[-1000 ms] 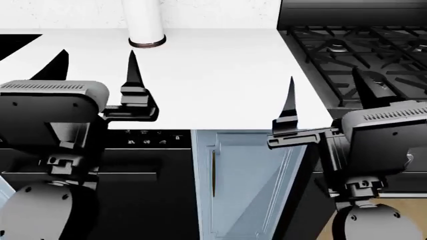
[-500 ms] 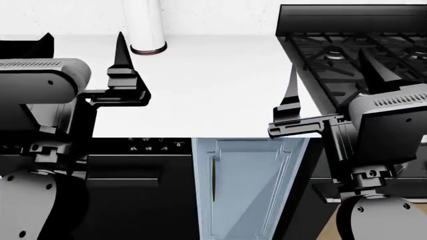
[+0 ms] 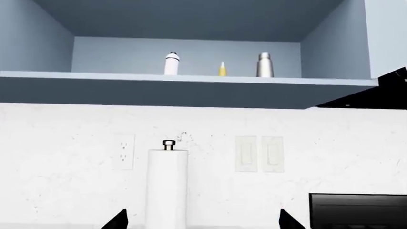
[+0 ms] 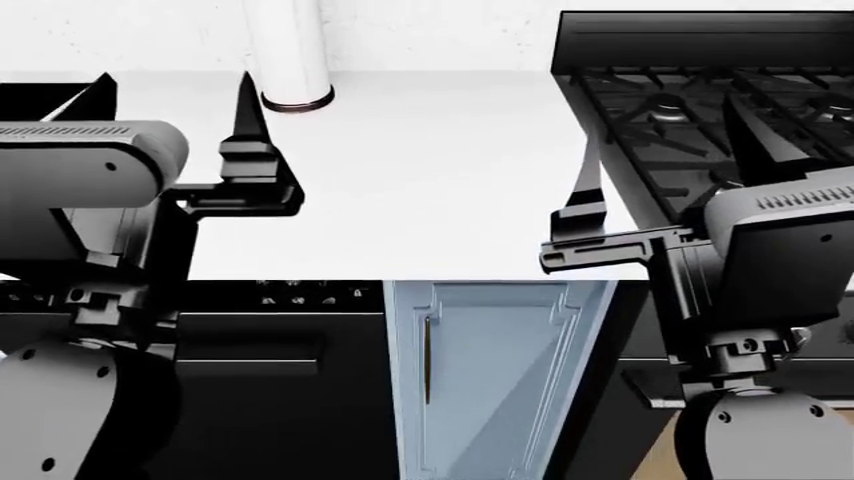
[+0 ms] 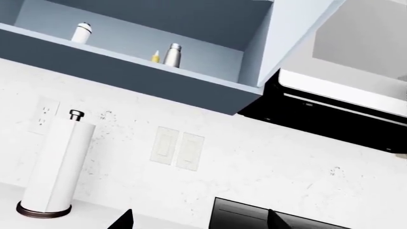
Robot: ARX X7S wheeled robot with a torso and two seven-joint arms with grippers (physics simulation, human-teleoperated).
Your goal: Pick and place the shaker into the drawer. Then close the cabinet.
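An upper cabinet (image 3: 190, 52) stands open above the counter, also seen as the cabinet (image 5: 159, 43) in the right wrist view. On its shelf are a white bottle (image 3: 171, 64), a small yellow item (image 3: 222, 69) and a steel bottle (image 3: 265, 65). I cannot tell which of them is the shaker. The drawer is out of view. My left gripper (image 4: 174, 95) is open over the white counter (image 4: 427, 170), holding nothing. My right gripper (image 4: 663, 135) is open over the counter's right edge, also holding nothing. Both hang well below the shelf.
A paper towel roll (image 4: 287, 50) on a dark base stands at the counter's back. A black gas stove (image 4: 721, 100) adjoins the counter on the right. Below the counter are a pale blue door (image 4: 494, 380) and a black appliance front (image 4: 254, 370).
Over the second, the head view tilted so more of the stove back shows. My left arm rose and moved left; the right gripper rose too. Both stayed open.
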